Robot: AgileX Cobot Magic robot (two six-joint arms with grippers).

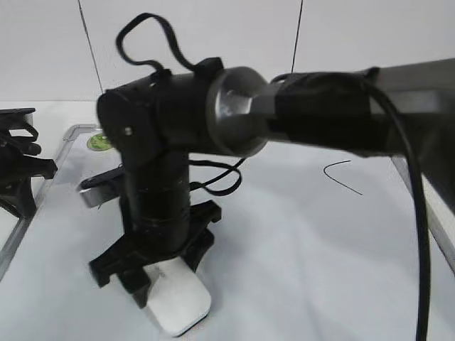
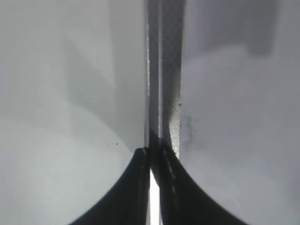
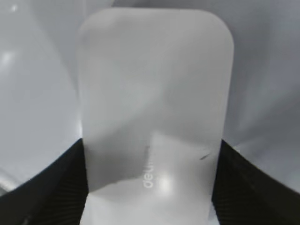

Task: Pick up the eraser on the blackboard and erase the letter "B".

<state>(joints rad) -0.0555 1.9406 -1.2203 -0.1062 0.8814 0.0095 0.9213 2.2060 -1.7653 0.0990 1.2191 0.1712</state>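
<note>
In the exterior view, the right gripper pointed down from its black arm, clamped on the white glossy oblong eraser, which rested on the silver-framed white blackboard well left of a thin black marker stroke.

The left wrist view showed the left gripper nearly closed (only a bright slit) over the board's frame.

The right wrist view showed the black fingers pinching the eraser's sides.
</note>
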